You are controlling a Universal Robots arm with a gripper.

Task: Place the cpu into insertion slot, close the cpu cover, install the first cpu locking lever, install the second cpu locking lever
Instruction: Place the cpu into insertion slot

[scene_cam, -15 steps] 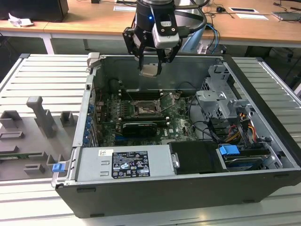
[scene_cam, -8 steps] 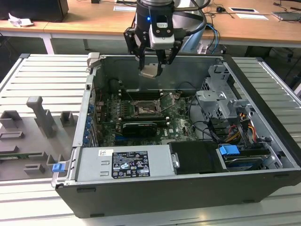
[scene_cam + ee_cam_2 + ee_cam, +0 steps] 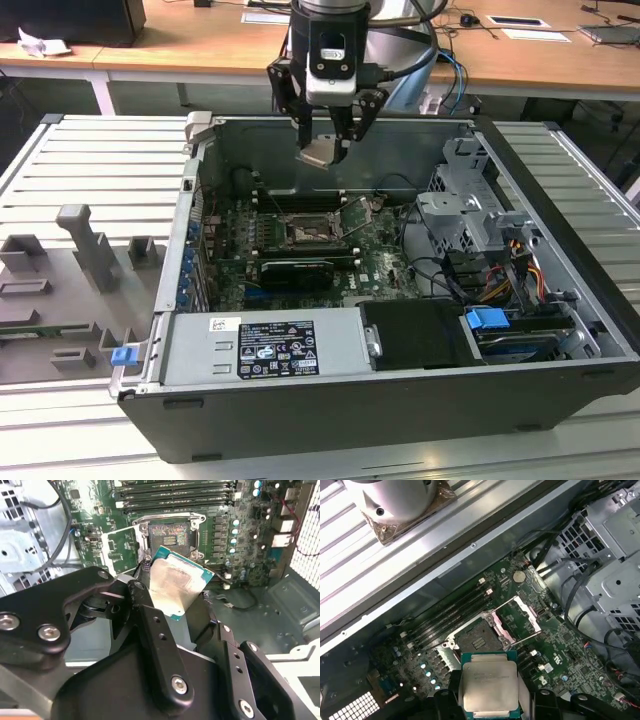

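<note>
Exterior view: end effector point(image 3: 325, 146) clamped the cpu point(image 3: 318, 157), well above the insertion slot point(image 3: 305, 232). Second wrist view: insertion slot point(image 3: 169, 534) lay uncovered beyond the tilted cpu point(image 3: 175, 582). First wrist view: insertion slot point(image 3: 476, 641) lay ahead of the cpu point(image 3: 490, 685).

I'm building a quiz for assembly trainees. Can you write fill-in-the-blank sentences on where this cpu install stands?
1. The black gripper is ____ on the small flat silver-grey cpu.
2. The square black insertion slot on the green board is ____, with no chip in it.
3. The thin silver metal cpu cover frame stands ____ beside the slot.

Missing words: shut; empty; open.
</note>
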